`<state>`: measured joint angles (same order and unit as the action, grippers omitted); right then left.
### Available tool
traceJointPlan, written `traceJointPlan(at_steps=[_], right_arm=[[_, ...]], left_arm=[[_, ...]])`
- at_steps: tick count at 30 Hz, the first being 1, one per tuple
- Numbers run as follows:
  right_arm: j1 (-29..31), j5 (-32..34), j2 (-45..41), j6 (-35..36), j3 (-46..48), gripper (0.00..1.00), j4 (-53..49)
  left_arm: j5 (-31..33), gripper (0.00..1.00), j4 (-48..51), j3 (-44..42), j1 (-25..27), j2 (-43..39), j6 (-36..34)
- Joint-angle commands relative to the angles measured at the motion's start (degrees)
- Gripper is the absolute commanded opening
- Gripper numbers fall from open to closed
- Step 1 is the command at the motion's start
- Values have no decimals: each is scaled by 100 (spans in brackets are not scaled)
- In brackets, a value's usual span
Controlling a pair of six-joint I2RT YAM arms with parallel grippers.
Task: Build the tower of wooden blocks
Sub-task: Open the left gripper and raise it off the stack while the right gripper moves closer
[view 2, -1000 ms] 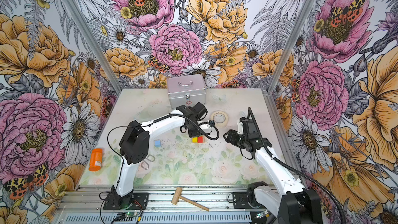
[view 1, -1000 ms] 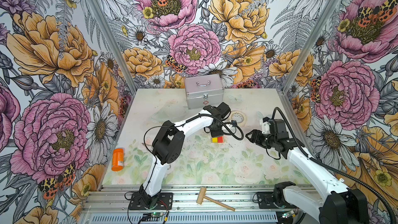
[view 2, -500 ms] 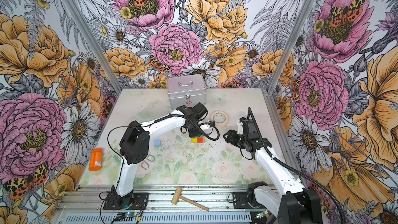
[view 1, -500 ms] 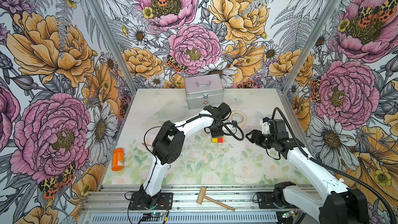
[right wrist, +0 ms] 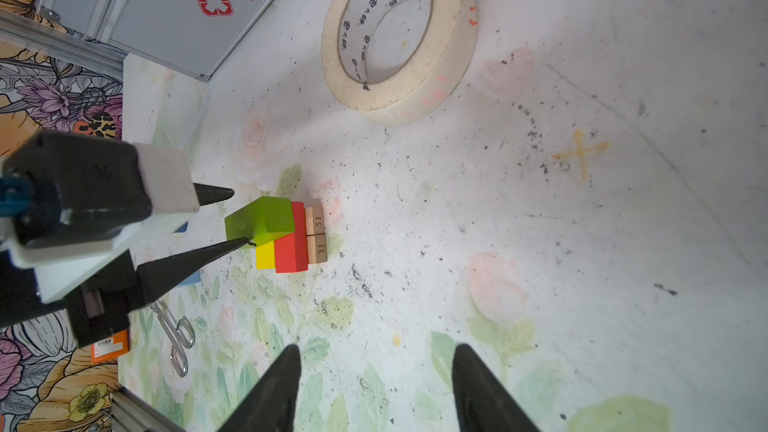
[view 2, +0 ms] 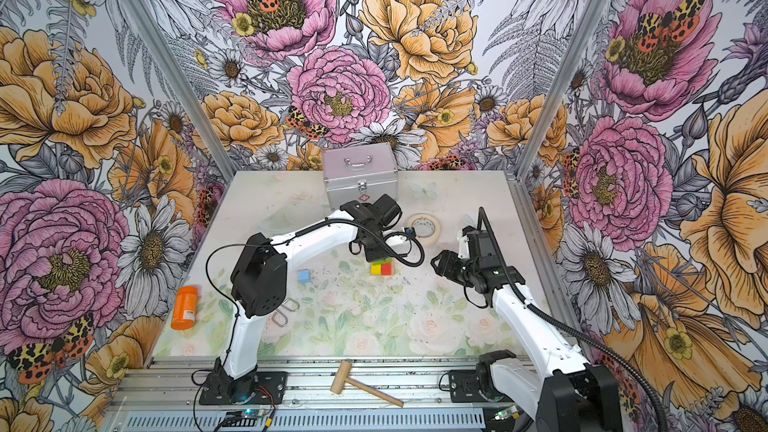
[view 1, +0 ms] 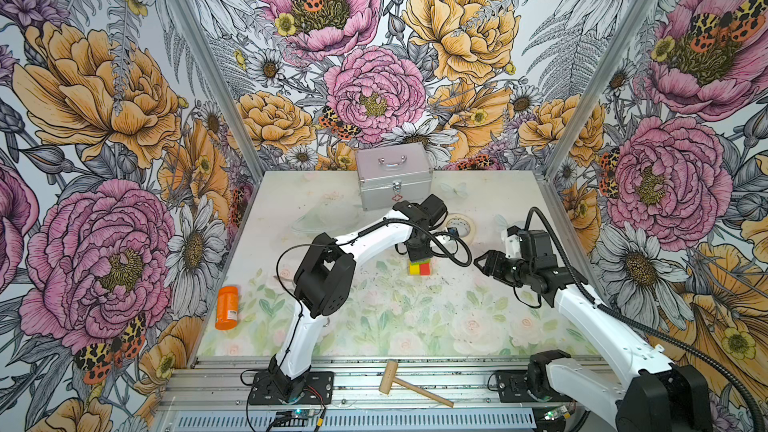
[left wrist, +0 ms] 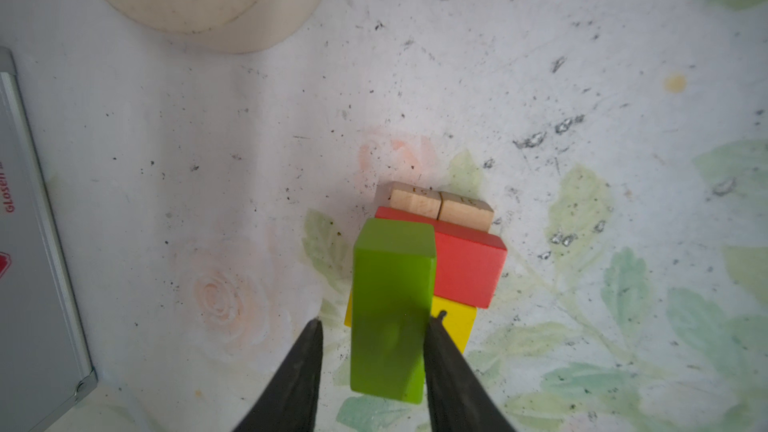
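- On the floral-print table (view 1: 374, 326), between walls of printed flowers, two white-and-black arms face a small tower (view 1: 419, 268) of coloured blocks.
- At the far edge stands a silver metal case (view 1: 392, 178), latched and handle up, well apart from the tower.
- Reaching in from the left, the left gripper (left wrist: 374, 320) points down over the tower, its jaws parted around the green bar (left wrist: 390, 305). One finger (left wrist: 305, 363) stands clear of the bar. Its partner looks to touch the bar's side, though the wrist view cannot settle whether it presses.
- To the right, the right gripper (right wrist: 376, 349) hangs near the tower, its jaws well spread and nothing between them.
- A roll of cream tape (right wrist: 436, 89) lies flat between the case and the tower.
- A wooden mallet (view 1: 388, 376) lies on the metal rail at the near edge.
- An orange bottle (view 1: 227, 307) lies on its side by the table's left edge.
- The tower sits about mid-table. Two tan bars (left wrist: 440, 205) lie side by side on the surface, with a red bar (left wrist: 465, 263) and a yellow bar (left wrist: 457, 322) laid crosswise on them. The green bar lies crosswise on top.
- A light blue cube (view 2: 304, 276) sits alone on the table, between the left arm's elbow and the tower.
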<state>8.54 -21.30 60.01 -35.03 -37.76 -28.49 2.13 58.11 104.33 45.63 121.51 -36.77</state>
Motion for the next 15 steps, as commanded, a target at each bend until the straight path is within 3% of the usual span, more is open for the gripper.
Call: traceJointPlan(at_steps=[1, 10, 13, 15], right_arm=[[-28, -28, -107, 19, 18, 60, 36], [-19, -124, -61, -22, -147, 60, 34], [31, -140, 27, -38, -272, 51, 43], [124, -139, 117, -96, -357, 40, 123]], left_arm=[[4, 43, 14, 138, 42, -364, 109], [-58, 43, 288, 242, -15, -903, 335], [-289, 38, 280, 293, -200, -1201, 694], [-680, 32, 271, 332, -438, -1373, 1155]])
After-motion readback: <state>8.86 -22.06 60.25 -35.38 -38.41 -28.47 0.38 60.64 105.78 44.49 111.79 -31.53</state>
